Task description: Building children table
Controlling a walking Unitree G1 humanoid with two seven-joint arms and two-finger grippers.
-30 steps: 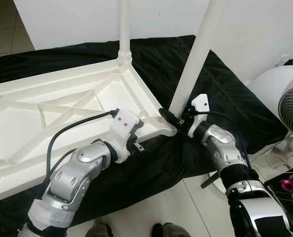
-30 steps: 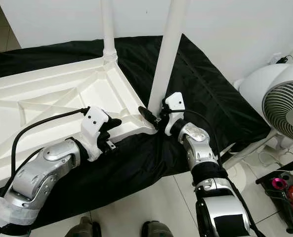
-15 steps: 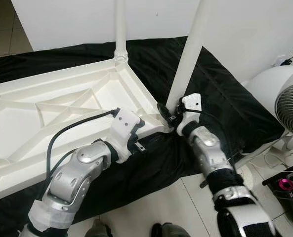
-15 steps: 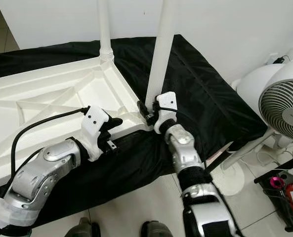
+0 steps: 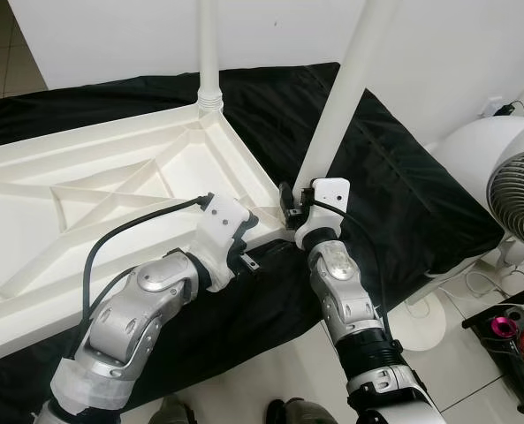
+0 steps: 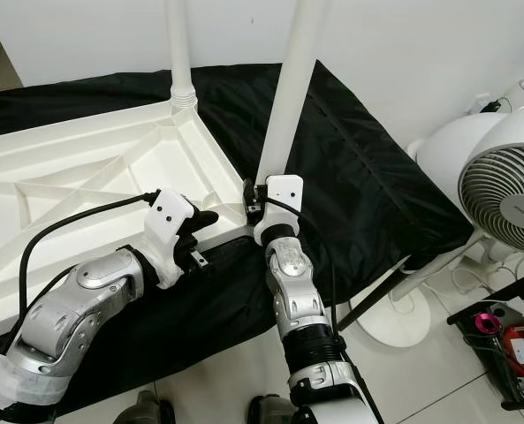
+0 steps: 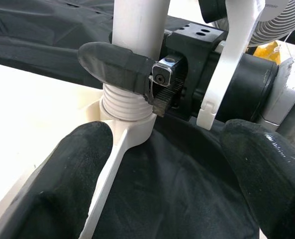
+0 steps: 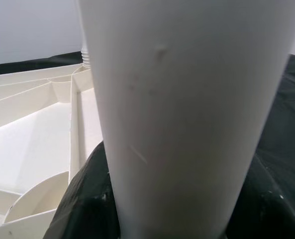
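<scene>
**Right gripper clamped low on a table leg at the near corner**

On a black cloth (image 5: pixel 394 168) spread over a table on the tiled floor, the white plastic tabletop (image 5: pixel 111 212) lies upside down, its ribbed underside facing up. A far leg (image 5: pixel 208 44) stands in its corner socket. At the near corner, the near leg (image 5: pixel 341 97) rises at a slight tilt, its threaded foot sitting at the socket (image 7: pixel 130 117).

The right gripper (image 5: pixel 295 208) is closed around this near leg just above the thread, one black finger (image 7: pixel 115 64) wrapped across the tube. The left gripper (image 6: pixel 200 231) sits at the tabletop's near edge beside that corner, its fingers (image 7: pixel 72 164) spread wide and straddling the rim without visibly clamping it.

The leg looks like a hollow, rigid plastic tube: probably light, smooth and apt to slip in a twist, so a firm hold low down near the thread seems best. The tabletop seems stiff but light, likely to slide on the cloth unless braced at the rim.

Room is tight: the corner lies near the cloth's edge, with a white fan (image 6: pixel 500 185) on its stand to the right, well apart from the leg. The wall stands behind.
</scene>
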